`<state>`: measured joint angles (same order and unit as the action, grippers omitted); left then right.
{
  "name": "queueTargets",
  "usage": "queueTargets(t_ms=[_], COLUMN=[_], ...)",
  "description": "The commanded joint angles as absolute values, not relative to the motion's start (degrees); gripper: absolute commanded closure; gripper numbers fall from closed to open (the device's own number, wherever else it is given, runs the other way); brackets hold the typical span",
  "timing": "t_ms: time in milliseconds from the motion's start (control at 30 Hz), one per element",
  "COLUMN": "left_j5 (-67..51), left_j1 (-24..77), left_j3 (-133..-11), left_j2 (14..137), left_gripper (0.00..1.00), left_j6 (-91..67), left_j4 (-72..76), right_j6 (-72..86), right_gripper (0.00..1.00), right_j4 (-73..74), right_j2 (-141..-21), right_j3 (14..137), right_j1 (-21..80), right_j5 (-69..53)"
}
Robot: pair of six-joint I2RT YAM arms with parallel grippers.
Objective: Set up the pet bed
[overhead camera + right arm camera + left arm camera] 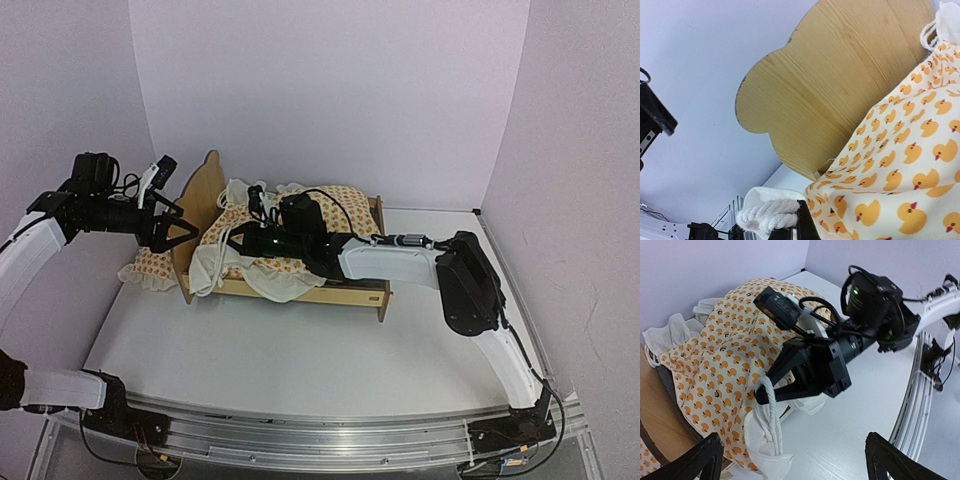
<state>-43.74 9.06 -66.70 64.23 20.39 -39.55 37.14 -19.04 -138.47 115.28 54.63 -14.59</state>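
A: pet bed (335,294), where and which way?
B: on the white table (300,365), left of centre, near the back wall. Long axis runs left-right in the top view, slightly skewed. Scalloped headboard (203,190) at the left end, upright; low footboard (380,215) at the right end
A: what's on it?
B: duck-print cushion (340,200) bunched over the frame, one white corner spilling over the near side rail. Ruffled pillow (150,268) lies on the table just outside the headboard, not in the bed
A: right gripper (235,243)?
B: reaching across the bed toward the headboard end, jaws clamped together on a white cord tie (769,405) of the cushion. Top view shows dark fingers over fabric, with the white cord at their tips. The left wrist view shows the cord hanging out of the tips, and the right wrist view has it bunched beside the finger (804,220)
A: left gripper (180,232)?
B: jaws spread wide, nothing in them. It hovers just left of the headboard, above the pillow, aimed at the bed. Its own camera shows its two fingertips (707,452) far apart at the bottom corners
A: anything only one view gives?
B: right wrist view gives the headboard's wood grain and scalloped edge close up
A: room?
B: plain pale lilac walls (330,90) on three sides, metal rail (330,435) along the near table edge
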Motion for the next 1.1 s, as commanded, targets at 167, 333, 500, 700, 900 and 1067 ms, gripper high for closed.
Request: queueTargets(t_ms=[167, 333, 500, 700, 900, 1067], left_j5=[-38.66, -31.91, -24.87, -24.77, -22.12, -22.12], left_j1=[7.44, 7.61, 13.34, 14.63, 15.77, 15.78], left_j3=[-61.97, -56.93, -51.81, -51.77, -50.13, -53.3], left_j2=[67.37, 69.38, 73.72, 78.8, 79.68, 79.52], left_gripper=[0.33, 0.13, 0.01, 0.02, 0.56, 1.0], left_j6=[25.19, 26.15, 29.89, 29.97, 32.21, 32.15], left_j4=[-51.71, -41.62, -34.29, -30.89, -26.74, -28.15], right_j6=[38.33, 36.03, 32.21, 32.98, 33.71, 30.67], right_gripper=[1.0, 1.0, 1.0, 1.0, 1.0, 1.0], right_j4=[-14.05, -11.31, -4.68, -4.21, 1.47, 6.58], right_j2=[-130.8, -127.99, -124.99, -122.35, -120.45, -119.44], right_j3=[110.73, 108.22, 106.89, 103.05, 100.55, 95.32], right_j1=[54.82, 56.19, 58.3, 60.16, 61.02, 61.19], right_j5=[-17.08, -19.9, -19.82, -21.15, -22.6, -21.88])
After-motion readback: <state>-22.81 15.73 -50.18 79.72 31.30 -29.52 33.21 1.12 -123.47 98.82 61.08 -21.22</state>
